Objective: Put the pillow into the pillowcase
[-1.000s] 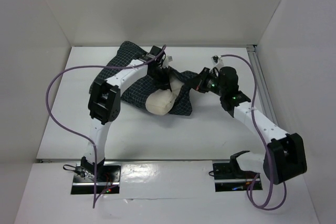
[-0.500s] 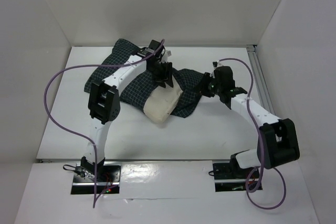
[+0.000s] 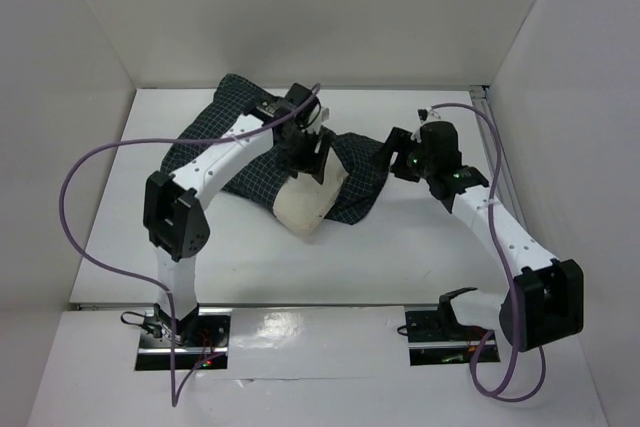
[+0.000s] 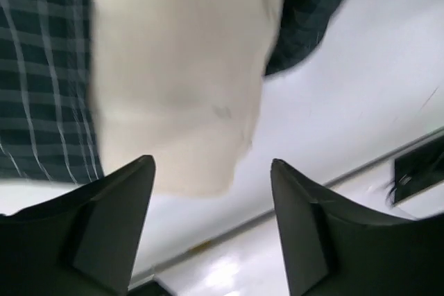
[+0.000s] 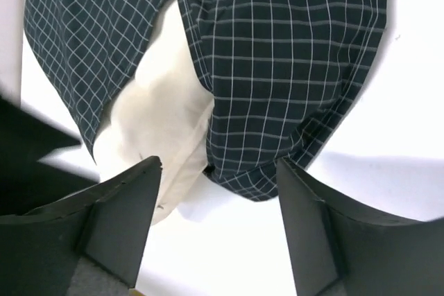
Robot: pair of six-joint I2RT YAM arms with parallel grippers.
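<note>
The pillowcase (image 3: pixel 235 142), dark navy with a fine white grid, lies crumpled across the back middle of the table. The cream pillow (image 3: pixel 305 209) is partly inside it, its near end sticking out of the mouth toward the front. My left gripper (image 3: pixel 306 155) hovers over the mouth, open, with nothing between its fingers; its wrist view shows the pillow (image 4: pixel 180 81) and checked pillowcase (image 4: pixel 41 102) beyond the open gripper (image 4: pixel 213 164). My right gripper (image 3: pixel 396 161) is open beside the right flap. Its wrist view shows the pillowcase (image 5: pixel 291 67) and the pillow (image 5: pixel 152 136) past the empty gripper (image 5: pixel 218 164).
White walls close in the white table (image 3: pixel 400 247) on the left, back and right. A metal rail (image 3: pixel 492 137) runs along the right edge. Purple cables (image 3: pixel 75 197) loop off both arms. The base plates (image 3: pixel 180 337) sit at the near edge.
Both grippers have gone from shut to open and let go of the pillowcase edge. The fabric has settled onto the table around the pillow. The left arm's elbow swung outward.
</note>
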